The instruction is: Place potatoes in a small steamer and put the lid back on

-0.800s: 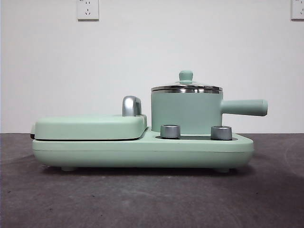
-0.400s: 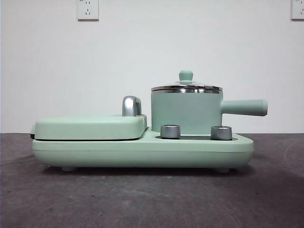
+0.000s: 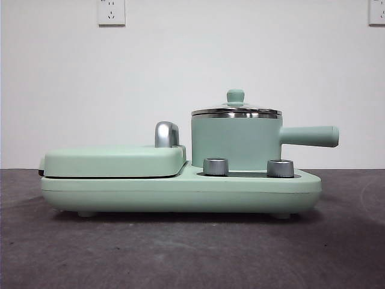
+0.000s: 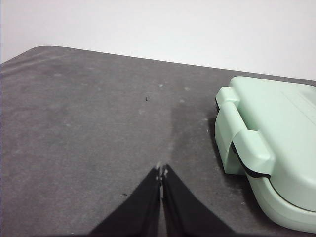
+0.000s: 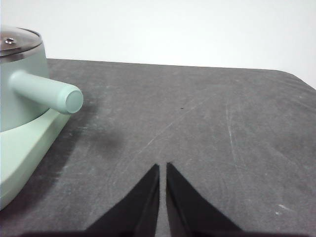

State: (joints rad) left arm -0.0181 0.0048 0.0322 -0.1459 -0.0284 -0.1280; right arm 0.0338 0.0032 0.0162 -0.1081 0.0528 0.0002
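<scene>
The mint-green cooker base [image 3: 180, 189] carries the small steamer [image 3: 236, 143] on its right half, behind two steel dials, with the lid [image 3: 236, 111] seated level on the steamer's rim and no potato in view. The steamer's straight handle [image 3: 310, 136] lies level, pointing away from the griddle cover [image 3: 114, 161]. Both the left gripper [image 4: 161, 171], beyond the griddle end, and the right gripper [image 5: 163, 167], beyond the handle tip, wait low with jaws closed and empty; the lid probably comes off first, best pinched by its knob [image 3: 235, 96] and raised straight.

Plain white wall [image 3: 192, 72] behind, w/ two white sockets [image 3: 111, 12] up top, one near left, one at far right corner [image 3: 377, 12]. Dark grey table [image 3: 180, 253], scuffed, rounded corners. Even light, soft shadows.
</scene>
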